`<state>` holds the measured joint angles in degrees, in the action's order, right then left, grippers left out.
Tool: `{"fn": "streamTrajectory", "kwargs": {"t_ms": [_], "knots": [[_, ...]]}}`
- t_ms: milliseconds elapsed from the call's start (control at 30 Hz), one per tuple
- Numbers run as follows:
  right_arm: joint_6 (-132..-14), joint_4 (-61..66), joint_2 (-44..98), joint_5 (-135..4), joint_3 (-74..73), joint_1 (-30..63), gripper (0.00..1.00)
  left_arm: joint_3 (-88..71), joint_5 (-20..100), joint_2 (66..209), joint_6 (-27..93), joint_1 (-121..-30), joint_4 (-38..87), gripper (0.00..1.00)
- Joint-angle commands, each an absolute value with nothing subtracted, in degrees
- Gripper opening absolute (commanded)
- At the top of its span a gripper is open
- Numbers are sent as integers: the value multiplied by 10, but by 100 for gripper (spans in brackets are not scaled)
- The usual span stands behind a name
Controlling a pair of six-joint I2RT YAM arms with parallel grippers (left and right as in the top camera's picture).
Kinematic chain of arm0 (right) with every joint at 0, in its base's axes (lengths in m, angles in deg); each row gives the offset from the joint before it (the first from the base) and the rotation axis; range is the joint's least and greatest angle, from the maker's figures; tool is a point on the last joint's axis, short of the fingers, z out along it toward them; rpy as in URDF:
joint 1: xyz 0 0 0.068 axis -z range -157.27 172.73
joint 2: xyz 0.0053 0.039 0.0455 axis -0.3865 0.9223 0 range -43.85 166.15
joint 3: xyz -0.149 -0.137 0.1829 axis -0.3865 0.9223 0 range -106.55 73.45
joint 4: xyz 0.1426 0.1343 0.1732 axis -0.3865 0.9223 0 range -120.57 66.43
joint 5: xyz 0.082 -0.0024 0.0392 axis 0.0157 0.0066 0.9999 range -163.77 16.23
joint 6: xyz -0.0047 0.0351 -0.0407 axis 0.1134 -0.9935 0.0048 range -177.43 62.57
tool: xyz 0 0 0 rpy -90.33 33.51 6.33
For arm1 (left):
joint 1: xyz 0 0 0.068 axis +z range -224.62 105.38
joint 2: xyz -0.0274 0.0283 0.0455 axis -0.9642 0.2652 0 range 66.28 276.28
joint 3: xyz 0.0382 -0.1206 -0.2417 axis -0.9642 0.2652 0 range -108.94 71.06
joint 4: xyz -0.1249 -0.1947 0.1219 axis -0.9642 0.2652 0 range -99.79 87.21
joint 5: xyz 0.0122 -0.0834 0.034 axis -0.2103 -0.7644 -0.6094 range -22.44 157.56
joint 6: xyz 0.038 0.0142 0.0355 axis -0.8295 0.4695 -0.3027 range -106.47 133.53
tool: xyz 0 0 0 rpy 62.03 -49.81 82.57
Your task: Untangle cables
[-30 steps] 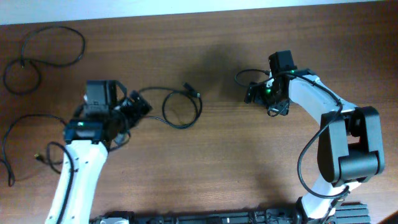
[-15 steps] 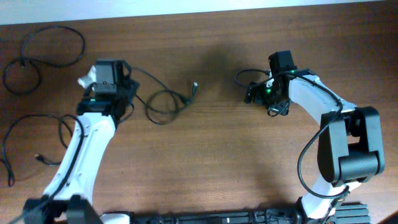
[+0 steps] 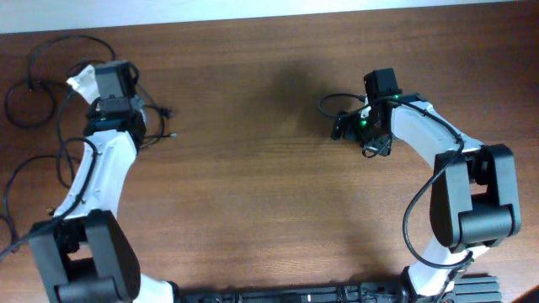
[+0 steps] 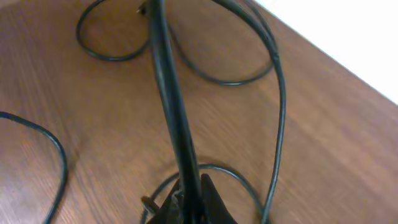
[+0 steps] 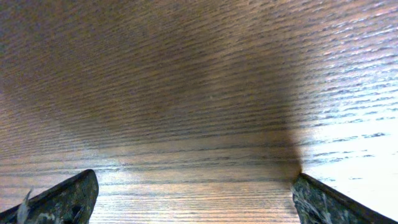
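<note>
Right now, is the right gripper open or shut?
Open: the right gripper has its fingers at opposite frame edges, bare table between.

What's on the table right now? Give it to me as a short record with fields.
table: brown wood
left claw: shut on held cable, at the far left
held cable: black, runs straight out from the claw
other cables: loose black loops lying nearby
right claw: open, empty, above bare wood

White-shelled left arm (image 3: pixel 105 172) at nine o'clock, right arm (image 3: pixel 417 133) at three, black joint housings (image 3: pixel 476 210), looping black wiring (image 3: pixel 412 210), green wrist light (image 3: pixel 363 124), dark scuffed fingers (image 5: pixel 62 199) on right gripper (image 5: pixel 193 190).
</note>
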<state>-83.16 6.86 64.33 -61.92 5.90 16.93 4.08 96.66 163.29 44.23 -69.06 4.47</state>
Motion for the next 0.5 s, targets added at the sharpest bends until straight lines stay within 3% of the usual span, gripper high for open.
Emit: {"fn": "streamTrajectory", "kwargs": {"t_ms": [0, 33, 67, 300, 367, 467], "knots": [[-834, 69, 633, -624, 60, 167, 99, 37, 926, 1666, 439, -670, 44, 33], [-834, 69, 633, -624, 60, 167, 99, 37, 926, 1672, 439, -670, 44, 57], [-834, 69, 633, -624, 60, 167, 99, 37, 926, 1676, 439, -670, 44, 99], [-834, 69, 633, -624, 60, 167, 99, 37, 877, 1676, 443, -670, 63, 99], [-834, 69, 633, -624, 60, 167, 99, 37, 947, 1676, 567, -667, 134, 99], [-834, 69, 633, -624, 60, 167, 99, 37, 1009, 1679, 585, -656, 152, 99]]}}
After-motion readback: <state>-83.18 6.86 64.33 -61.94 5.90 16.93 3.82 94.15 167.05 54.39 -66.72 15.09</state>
